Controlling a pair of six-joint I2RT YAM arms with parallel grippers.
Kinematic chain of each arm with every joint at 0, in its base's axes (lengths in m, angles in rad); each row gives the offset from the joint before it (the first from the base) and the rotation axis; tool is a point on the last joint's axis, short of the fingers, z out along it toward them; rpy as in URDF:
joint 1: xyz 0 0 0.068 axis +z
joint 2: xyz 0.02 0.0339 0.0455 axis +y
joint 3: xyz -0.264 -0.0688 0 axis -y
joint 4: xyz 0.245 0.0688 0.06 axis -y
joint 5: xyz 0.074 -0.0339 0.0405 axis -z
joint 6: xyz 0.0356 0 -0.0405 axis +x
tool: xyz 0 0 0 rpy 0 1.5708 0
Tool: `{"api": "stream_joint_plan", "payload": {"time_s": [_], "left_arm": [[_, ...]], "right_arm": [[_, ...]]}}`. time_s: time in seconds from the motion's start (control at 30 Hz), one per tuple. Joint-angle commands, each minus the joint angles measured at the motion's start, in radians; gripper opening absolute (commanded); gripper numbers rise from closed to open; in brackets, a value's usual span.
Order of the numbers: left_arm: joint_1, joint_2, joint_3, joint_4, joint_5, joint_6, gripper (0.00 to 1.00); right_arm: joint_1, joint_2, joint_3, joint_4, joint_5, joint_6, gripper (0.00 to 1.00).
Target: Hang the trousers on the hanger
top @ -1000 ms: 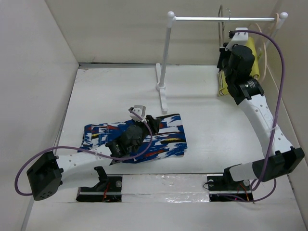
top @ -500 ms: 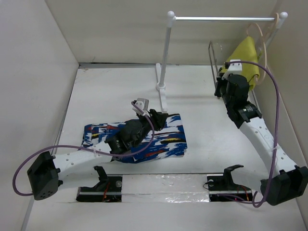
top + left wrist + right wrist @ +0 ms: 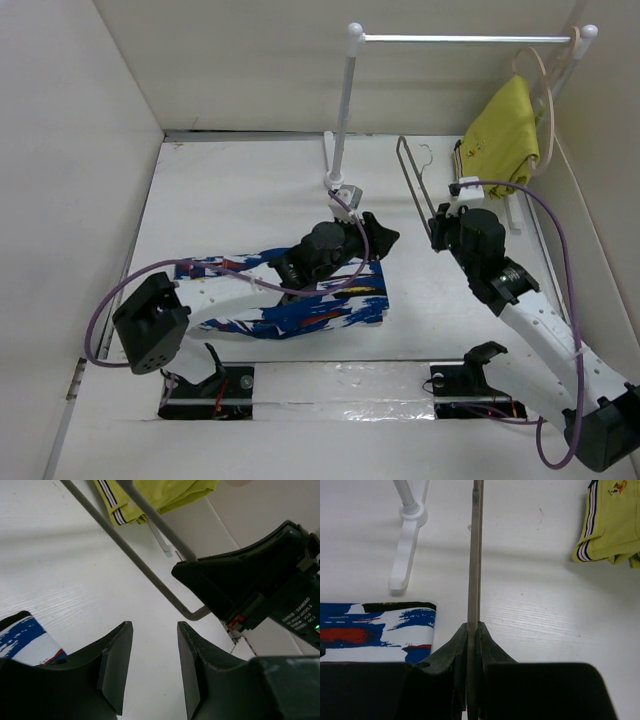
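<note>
Beside the trousers [image 3: 330, 306], the hanger [image 3: 409, 185] sits pinched in the right tool [image 3: 473, 629].

Small white print sits on the black motor housing [image 3: 295, 615], lower right of the left wrist view; one word looks like "DAMIAO" (the other lines are too tiny). The orange emblem [image 3: 620, 487] on the yellow garment [image 3: 612, 527], upper right of the right wrist view, is unreadable.
</note>
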Motion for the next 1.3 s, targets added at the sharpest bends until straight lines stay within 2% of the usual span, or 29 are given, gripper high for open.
{"api": "stream_joint_plan", "payload": {"time_s": [0.0,0.33,0.57,0.9,1.2,1.27], "left_arm": [[0.004,0.044,0.086,0.096,0.052,-0.064,0.38],[0.024,0.216,0.173,0.202,0.054,-0.127,0.41],[0.033,0.299,0.274,0.179,0.04,-0.147,0.42],[0.075,0.397,0.345,0.156,0.106,-0.199,0.42],[0.075,0.422,0.344,0.165,0.144,-0.235,0.32],[0.075,0.417,0.344,0.162,0.149,-0.236,0.23]], "right_arm": [[0.015,-0.057,-0.02,0.066,-0.017,0.031,0.0],[0.058,-0.071,-0.087,0.087,-0.04,0.058,0.0],[0.076,-0.081,-0.1,0.087,-0.031,0.068,0.0],[0.095,-0.086,-0.123,0.113,-0.037,0.079,0.0],[0.141,-0.059,-0.126,0.126,0.009,0.087,0.0],[0.155,-0.052,-0.132,0.138,0.02,0.091,0.0]]}}
